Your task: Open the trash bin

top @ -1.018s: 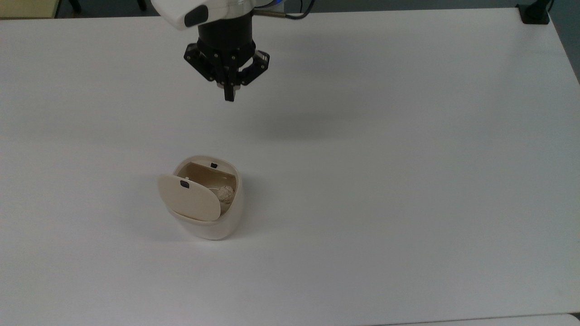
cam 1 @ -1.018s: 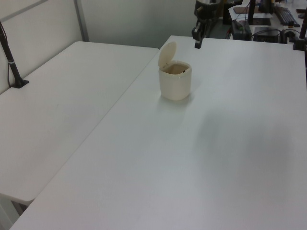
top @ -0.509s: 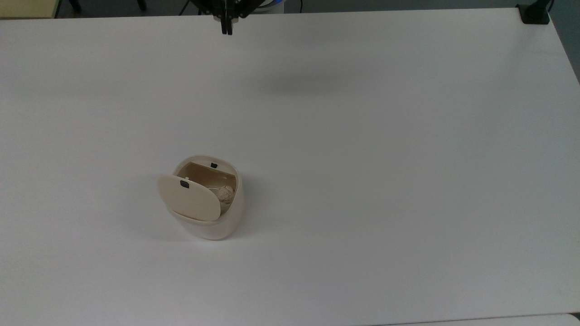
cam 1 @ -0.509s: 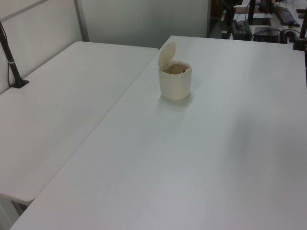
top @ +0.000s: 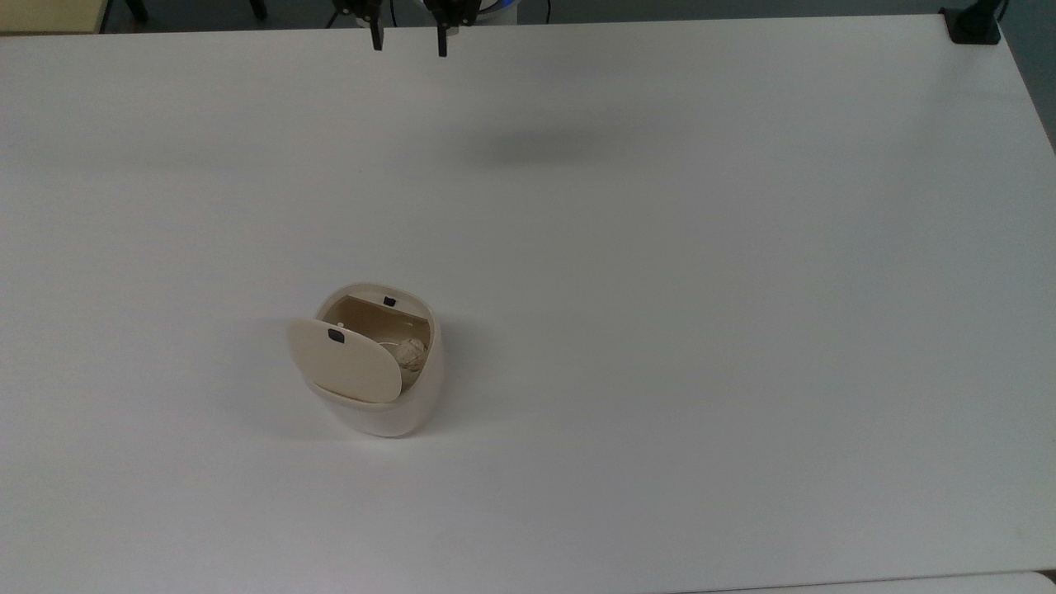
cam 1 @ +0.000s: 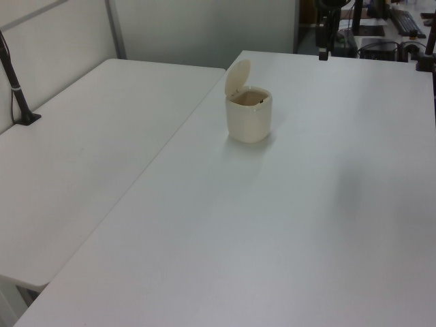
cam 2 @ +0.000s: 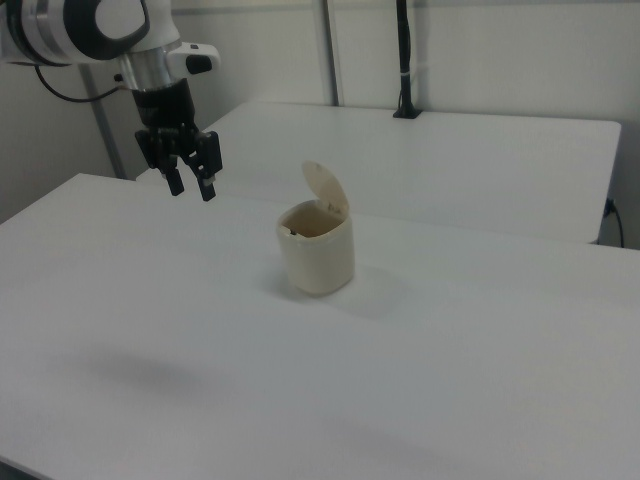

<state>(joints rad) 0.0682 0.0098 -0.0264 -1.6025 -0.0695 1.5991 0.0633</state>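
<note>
1. Big white desk [top: 701,330] takes up most of what I'm looking at.
2. The arm [cam 2: 95,25] hangs off at the right view's left, up above the desk.
3. The trash bin [top: 388,396] sits on the desk left of centre in the top view, lid [top: 345,361] flipped up, something crumpled inside.
4. My hand [cam 2: 192,185] is released, fingers spread, gripping nothing, well apart from the bin.

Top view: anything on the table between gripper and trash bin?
Nothing. The top view shows bare white table between the gripper and the open trash bin.
</note>
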